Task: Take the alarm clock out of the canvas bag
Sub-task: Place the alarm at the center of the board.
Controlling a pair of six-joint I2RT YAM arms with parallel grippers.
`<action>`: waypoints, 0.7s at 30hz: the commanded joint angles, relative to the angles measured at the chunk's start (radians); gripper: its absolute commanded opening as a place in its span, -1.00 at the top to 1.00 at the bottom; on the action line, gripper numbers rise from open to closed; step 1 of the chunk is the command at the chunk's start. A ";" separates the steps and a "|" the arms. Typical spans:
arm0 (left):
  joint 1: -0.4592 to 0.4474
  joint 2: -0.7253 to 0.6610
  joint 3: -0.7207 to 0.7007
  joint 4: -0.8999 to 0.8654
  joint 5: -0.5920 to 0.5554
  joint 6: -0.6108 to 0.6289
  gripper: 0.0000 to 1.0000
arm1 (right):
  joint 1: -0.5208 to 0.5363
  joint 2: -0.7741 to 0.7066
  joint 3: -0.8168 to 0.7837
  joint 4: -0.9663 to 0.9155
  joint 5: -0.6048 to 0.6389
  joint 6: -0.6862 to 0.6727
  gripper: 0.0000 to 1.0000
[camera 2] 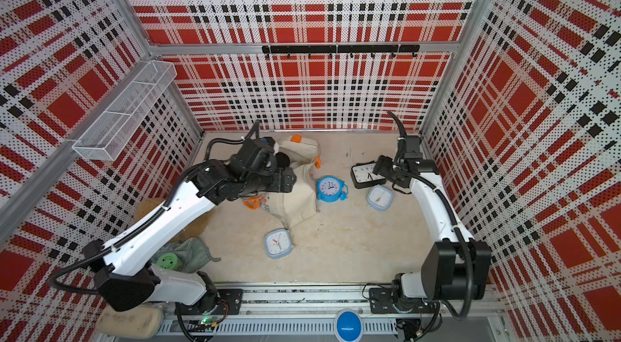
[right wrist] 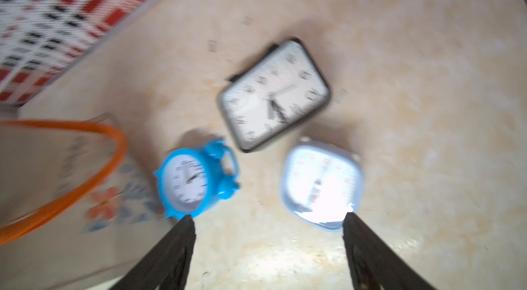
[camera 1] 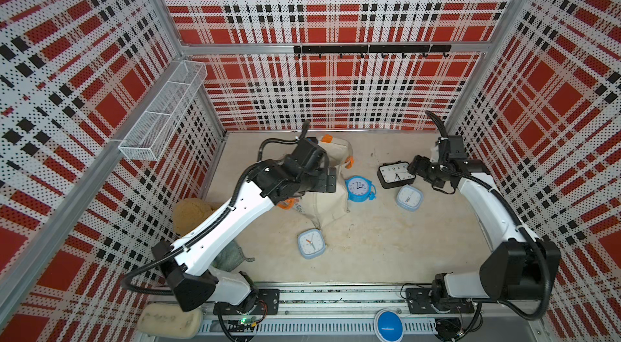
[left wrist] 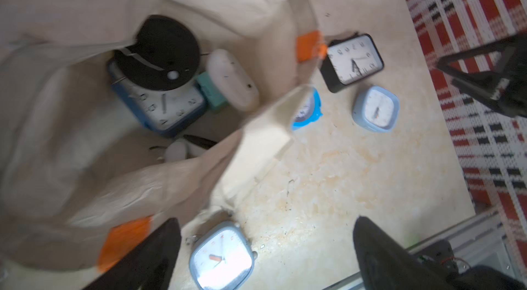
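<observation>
Bag (camera 1: 331, 206) lies on the counter (camera 1: 386, 249), mouth open. Left jaws hang over it, wide apart, empty; a blue-framed clock (left wrist: 165, 111) lies inside. Farther right, right jaws hover near a black clock (camera 1: 393, 175), wide apart, empty.

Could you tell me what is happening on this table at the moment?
Two robot arms are working on getting alarm clocks out of a canvas bag. Four clocks lie on the table: a black rectangular clock, a blue round clock, a pale square clock and a second pale square clock nearer the arms' bases. The left end effector hangs open at the bag's mouth, where a dark blue clock lies inside. The right end effector is open by the black rectangular clock, holding nothing.
</observation>
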 commanded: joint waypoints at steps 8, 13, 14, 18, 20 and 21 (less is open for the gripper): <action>0.381 -0.174 -0.121 -0.013 0.068 0.034 -0.95 | 0.604 0.228 0.477 -0.320 0.151 0.250 -0.87; 0.421 -0.082 -0.031 -0.006 -0.076 0.212 -1.00 | 0.712 0.391 0.671 -0.401 0.155 0.434 -0.88; 0.421 -0.049 -0.005 0.000 -0.085 0.260 -1.00 | 0.720 0.404 0.684 -0.398 0.159 0.476 -0.87; 0.406 0.078 0.092 0.048 -0.128 0.495 -0.99 | 0.733 0.439 0.690 -0.350 0.167 0.621 -0.87; 0.405 0.118 0.107 0.094 -0.105 0.573 -0.99 | 0.733 0.473 0.722 -0.350 0.182 0.646 -0.88; 0.412 0.133 0.098 0.137 -0.069 0.601 -0.99 | 0.732 0.500 0.751 -0.358 0.185 0.650 -0.88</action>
